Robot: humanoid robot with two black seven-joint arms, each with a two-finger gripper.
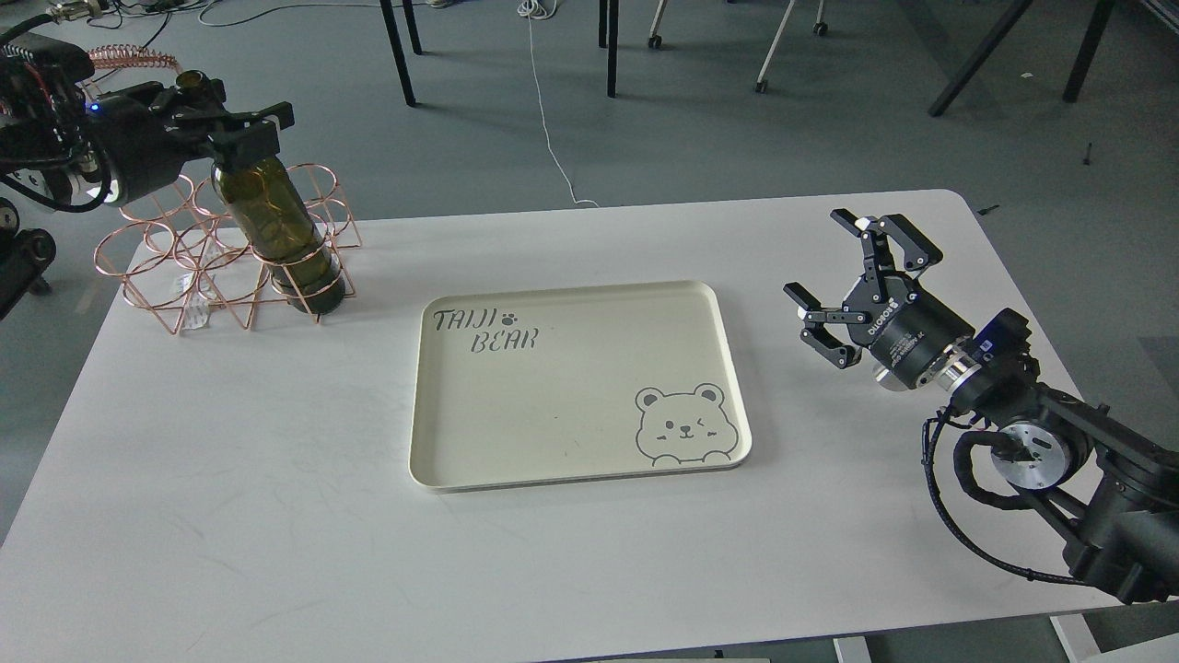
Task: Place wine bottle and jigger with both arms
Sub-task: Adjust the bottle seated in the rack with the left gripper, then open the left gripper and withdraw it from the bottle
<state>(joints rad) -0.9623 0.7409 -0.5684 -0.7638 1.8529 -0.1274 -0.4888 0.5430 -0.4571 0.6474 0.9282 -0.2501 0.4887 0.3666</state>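
The dark olive-green wine bottle (276, 230) stands tilted in the front right ring of a copper wire rack (175, 267), with its neck leaning to the left. My left gripper (226, 124) is open around the bottle's neck just below the mouth. My right gripper (843, 267) is open and empty. It hovers over the table to the right of the cream tray (571, 387). The jigger is partly in view beneath it.
The cream tray, printed "TAIJI BEAR" with a bear face, lies at the middle of the white table (276, 516) and holds nothing. The copper rack sits at the table's far left corner. Chair and table legs stand on the floor beyond.
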